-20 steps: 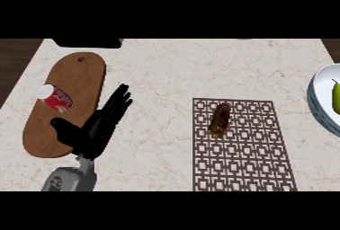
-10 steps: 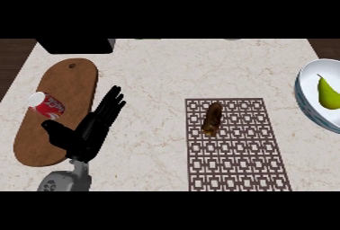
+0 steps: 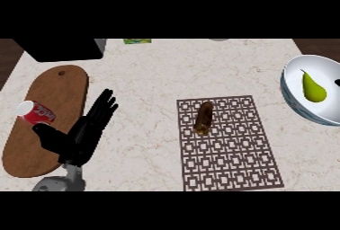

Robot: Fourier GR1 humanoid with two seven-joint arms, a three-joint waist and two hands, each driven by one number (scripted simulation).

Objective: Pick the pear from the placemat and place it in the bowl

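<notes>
The yellow-green pear (image 3: 313,87) lies inside the white bowl (image 3: 293,99) at the right edge of the head view. The brown lattice placemat (image 3: 229,157) lies at the centre of the counter, with a brown oblong food item (image 3: 204,117) on its upper part. My left hand (image 3: 81,132) rests open at the lower left, fingers straight and pointing up, beside the cutting board and holding nothing. A small dark tip (image 3: 337,82) shows at the right edge over the bowl. It may belong to my right hand.
A wooden cutting board (image 3: 50,90) lies at the left with a red can (image 3: 37,112) upright on it. A black box (image 3: 60,49) stands at the back left, and a small green item (image 3: 137,41) sits at the back edge.
The view has shifted, so the bowl and pear show further in from the right edge. The left hand keeps its open pose beside the board.
</notes>
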